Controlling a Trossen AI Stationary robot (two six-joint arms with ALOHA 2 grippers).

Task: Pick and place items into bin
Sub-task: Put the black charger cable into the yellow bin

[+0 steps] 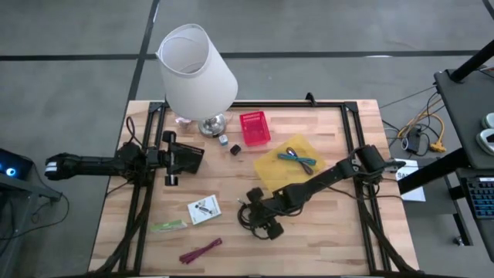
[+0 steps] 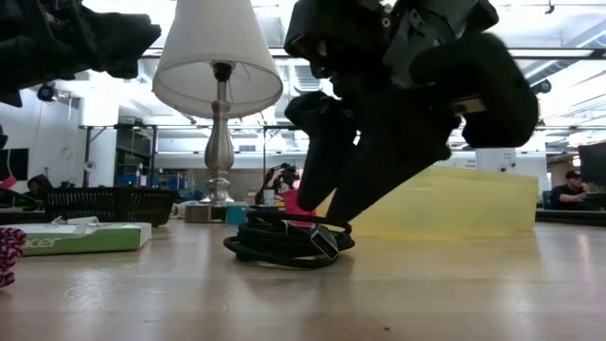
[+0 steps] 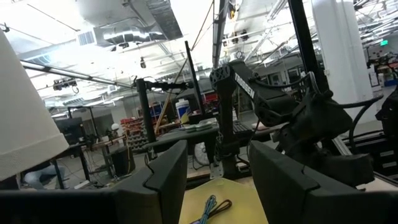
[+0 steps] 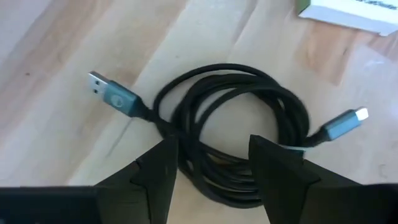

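Observation:
A black coiled cable [image 4: 230, 124] with two grey plugs lies flat on the wooden table [image 1: 324, 232]; it also shows in the low view [image 2: 284, 244]. My right gripper [image 1: 261, 215] is open just above it, pointing down, with the near side of the coil [image 4: 214, 171] between its fingers. My left gripper [image 1: 193, 158] is open and empty, held above the table's left side beside the lamp. A white card packet [image 1: 203, 208], a green strip [image 1: 168, 226], maroon ties [image 1: 201, 249] and a tiny dark cube [image 1: 234, 149] lie loose on the table. Teal ties [image 1: 297, 160] lie on a yellow piece [image 1: 274, 174]. My right gripper's open fingers [image 4: 155, 177] come down from above, one on either side of the coil's near strands [image 4: 214, 171], which lie on the table. I cannot tell whether they touch the cable.
A big white lamp [image 1: 197, 73] stands at the far left. A red mesh bin [image 1: 255, 128] stands at the far middle, right of the lamp's base. A dark frame [image 1: 351, 139] runs along the table's edges. There is bare wood at the near right.

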